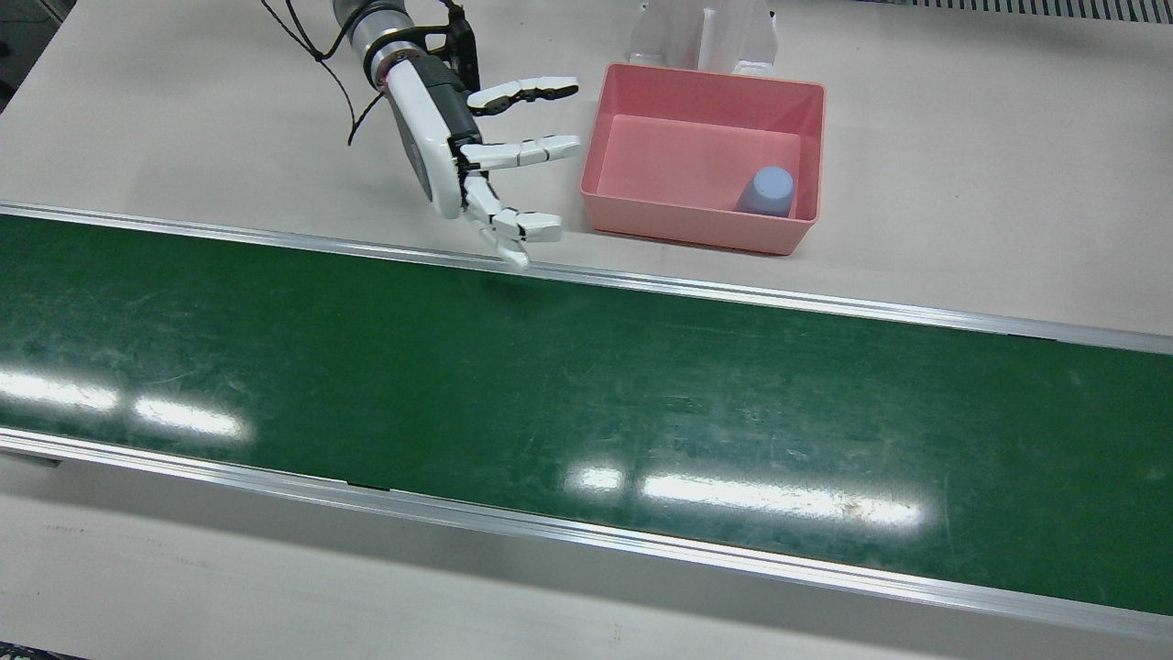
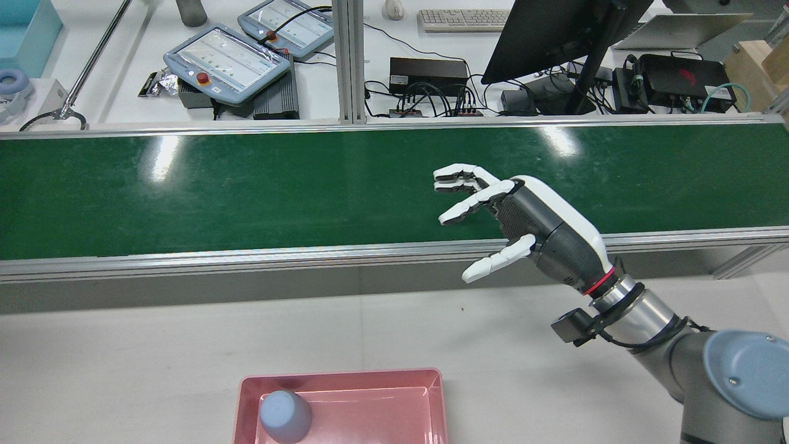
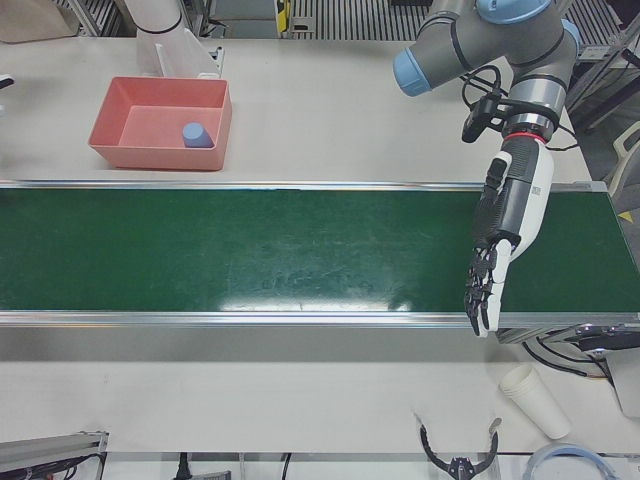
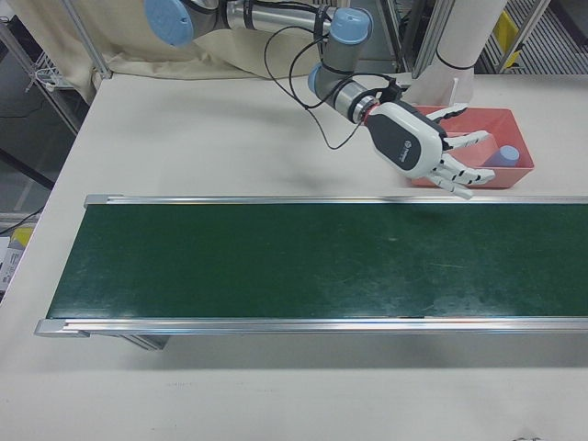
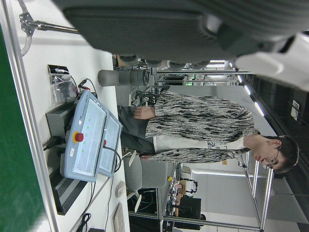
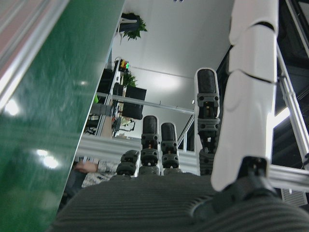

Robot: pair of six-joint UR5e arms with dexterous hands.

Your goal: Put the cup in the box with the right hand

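Beside the pink box (image 1: pixel 623 209) holding the cup (image 1: pixel 767 192), the right robot hand (image 1: pixel 458 156) hovers empty, fingers spread.

Readable text: none in any view.
Right hand (image 4: pixel 418 147): white lettering on the dark grey panel on its back, too small to read.
Control tablets (image 2: pixel 228 60): on the desk beyond the belt, far ahead and to the left of the right hand; their screens show rows of marks, too blurred to read.
Keyboard (image 2: pixel 463 20): on the same desk ahead of the right hand; its keys show no legible characters.
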